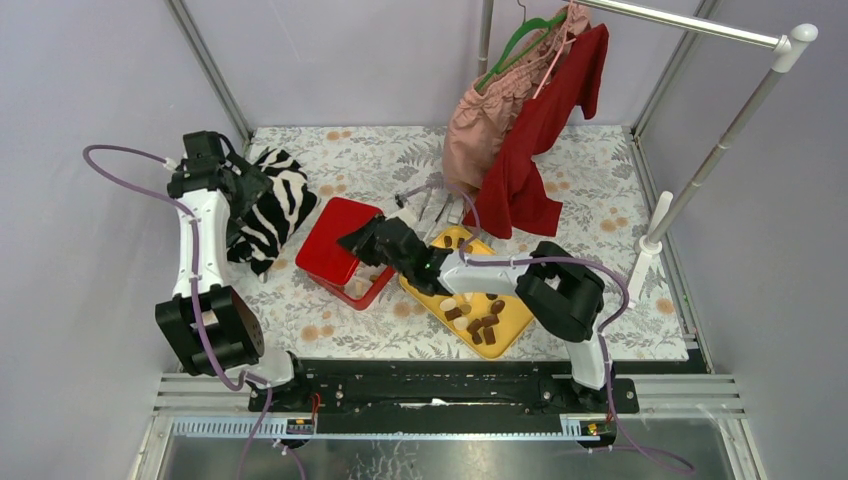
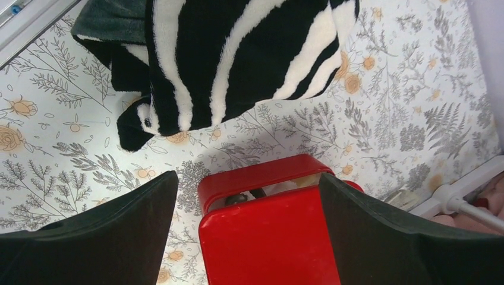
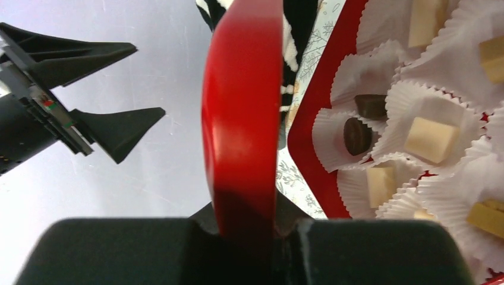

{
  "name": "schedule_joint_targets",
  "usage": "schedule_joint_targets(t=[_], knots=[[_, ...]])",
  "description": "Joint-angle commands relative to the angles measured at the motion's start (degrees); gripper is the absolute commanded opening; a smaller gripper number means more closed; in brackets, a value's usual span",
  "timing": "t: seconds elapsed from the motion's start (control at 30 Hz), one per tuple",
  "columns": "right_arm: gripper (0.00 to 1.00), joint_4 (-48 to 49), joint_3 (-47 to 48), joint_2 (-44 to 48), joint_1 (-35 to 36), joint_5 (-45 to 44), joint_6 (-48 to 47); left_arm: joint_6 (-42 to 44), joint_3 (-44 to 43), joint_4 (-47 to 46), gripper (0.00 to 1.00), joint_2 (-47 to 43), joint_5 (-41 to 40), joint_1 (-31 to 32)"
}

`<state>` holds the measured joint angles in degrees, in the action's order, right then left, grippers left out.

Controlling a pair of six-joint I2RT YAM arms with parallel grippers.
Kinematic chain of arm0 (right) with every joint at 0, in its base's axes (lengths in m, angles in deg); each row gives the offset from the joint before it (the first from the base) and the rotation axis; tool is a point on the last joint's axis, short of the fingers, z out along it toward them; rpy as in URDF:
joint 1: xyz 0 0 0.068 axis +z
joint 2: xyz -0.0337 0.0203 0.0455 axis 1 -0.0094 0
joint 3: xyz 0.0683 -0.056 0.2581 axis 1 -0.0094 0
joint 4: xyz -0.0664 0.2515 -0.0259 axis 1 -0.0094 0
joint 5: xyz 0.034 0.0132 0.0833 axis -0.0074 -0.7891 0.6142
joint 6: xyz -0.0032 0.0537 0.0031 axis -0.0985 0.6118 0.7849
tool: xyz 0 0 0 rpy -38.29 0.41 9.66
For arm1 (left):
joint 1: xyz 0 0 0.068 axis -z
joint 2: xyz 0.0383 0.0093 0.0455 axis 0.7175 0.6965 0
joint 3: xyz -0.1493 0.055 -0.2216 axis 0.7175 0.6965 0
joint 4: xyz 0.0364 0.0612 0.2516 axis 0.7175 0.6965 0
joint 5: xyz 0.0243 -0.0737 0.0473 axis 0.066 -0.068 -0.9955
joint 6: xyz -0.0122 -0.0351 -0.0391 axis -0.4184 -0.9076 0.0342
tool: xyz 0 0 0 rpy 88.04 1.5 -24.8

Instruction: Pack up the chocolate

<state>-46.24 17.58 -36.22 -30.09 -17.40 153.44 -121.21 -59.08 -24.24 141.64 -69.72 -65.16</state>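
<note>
Currently pinching glossy red square lid (image 3: 241, 119) by its edge in narrowly closed right gripper (image 3: 246, 228); left gripper (image 2: 248, 177) gaping wide, empty, above striped cloth. Could slip from thin pinch, land on white fluted paper cups (image 3: 356, 77), knock out small cream and dark chocolate pieces (image 3: 428, 138); more on yellow plastic tray (image 1: 517, 330). Squat, mostly flat side up, no clear long axis; one dark round tipped sideways
</note>
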Motion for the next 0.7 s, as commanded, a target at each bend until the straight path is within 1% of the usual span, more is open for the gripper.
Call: schedule_joint_targets(t=[0.0,0.13,0.47,0.57,0.67], knots=[[0.0,13.7,-3.0,-1.2,0.7,-7.5,7.0,4.5,3.1,-4.1,0.94,-0.6,0.6,2.3],[0.0,15.9,-5.8,-1.3,1.2,-9.0,8.9,7.0,5.3,-5.0,0.94,-0.2,0.4,5.6],[0.0,17.6,-7.5,-3.4,1.4,-9.0,11.0,9.1,10.1,-7.6,0.93,2.7,3.9,8.0],[0.0,22.8,-10.0,-3.4,1.4,-8.8,11.3,8.9,10.9,-8.1,0.93,2.3,3.5,8.0],[0.0,27.5,-11.8,-2.4,1.4,-8.1,9.0,8.4,11.1,-8.4,0.93,1.4,3.4,8.0]])
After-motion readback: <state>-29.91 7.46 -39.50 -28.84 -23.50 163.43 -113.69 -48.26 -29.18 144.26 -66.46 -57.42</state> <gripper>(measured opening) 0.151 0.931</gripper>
